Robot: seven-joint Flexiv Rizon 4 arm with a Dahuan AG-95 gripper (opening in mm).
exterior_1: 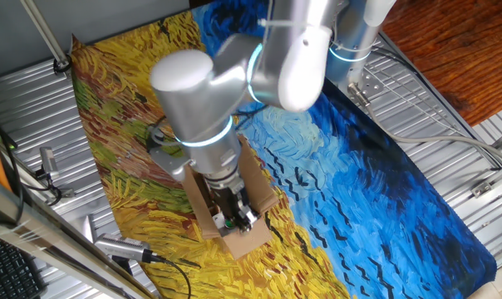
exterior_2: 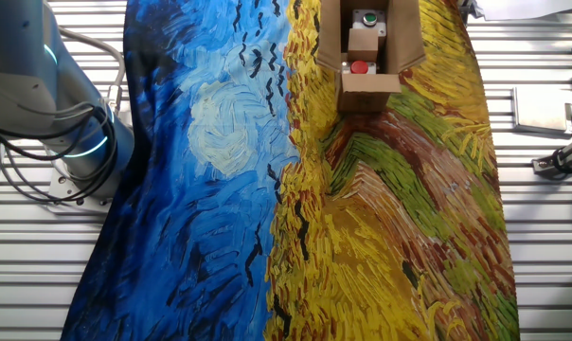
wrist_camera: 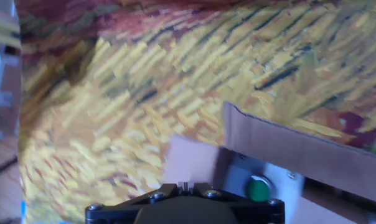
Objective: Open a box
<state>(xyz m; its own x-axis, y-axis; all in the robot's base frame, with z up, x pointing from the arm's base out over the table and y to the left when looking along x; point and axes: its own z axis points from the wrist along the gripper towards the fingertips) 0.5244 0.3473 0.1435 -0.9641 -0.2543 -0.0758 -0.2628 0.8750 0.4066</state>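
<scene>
The brown cardboard box (exterior_1: 255,187) lies on the painted cloth with its flaps spread outward. In the other fixed view, the box (exterior_2: 404,43) shows a tan insert with a green button (exterior_2: 368,17) and a red button (exterior_2: 360,66). My gripper (exterior_1: 234,212) hangs over the box's near end, right above the insert, and its fingertips are hard to make out there. In the hand view the gripper (wrist_camera: 185,186) looks shut and empty. A box flap (wrist_camera: 300,149) and the green button (wrist_camera: 258,188) lie just to its right. The gripper is out of the other fixed view.
The painted cloth (exterior_2: 220,189) covers the table, blue on one half and yellow on the other. The arm's base (exterior_2: 73,152) stands at the blue side. Metal tools (exterior_1: 122,247) and cables lie on the slatted metal surface (exterior_1: 450,108) beyond the cloth's edge.
</scene>
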